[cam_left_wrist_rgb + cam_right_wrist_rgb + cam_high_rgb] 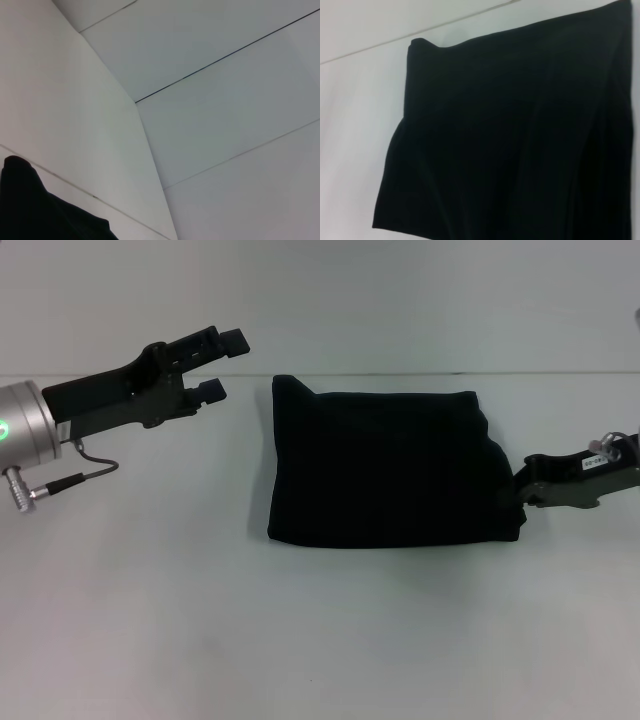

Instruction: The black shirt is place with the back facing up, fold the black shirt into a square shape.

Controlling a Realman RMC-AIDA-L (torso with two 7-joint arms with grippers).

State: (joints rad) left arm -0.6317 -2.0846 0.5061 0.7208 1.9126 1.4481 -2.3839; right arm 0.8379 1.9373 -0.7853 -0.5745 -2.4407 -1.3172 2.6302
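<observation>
The black shirt (385, 468) lies folded into a rough rectangle on the white table, plain black side up. My left gripper (223, 364) hovers open to the left of the shirt's far left corner, with nothing between its fingers. My right gripper (519, 495) is at the shirt's right edge, low on the table, its tips against or under the cloth and hidden by it. The right wrist view is mostly filled by the shirt (515, 135). In the left wrist view only a corner of the shirt (35, 210) shows.
The white table (150, 590) stretches around the shirt to the left and front. A pale wall (400, 300) rises behind the table's far edge. A grey cable (95, 468) hangs from the left arm.
</observation>
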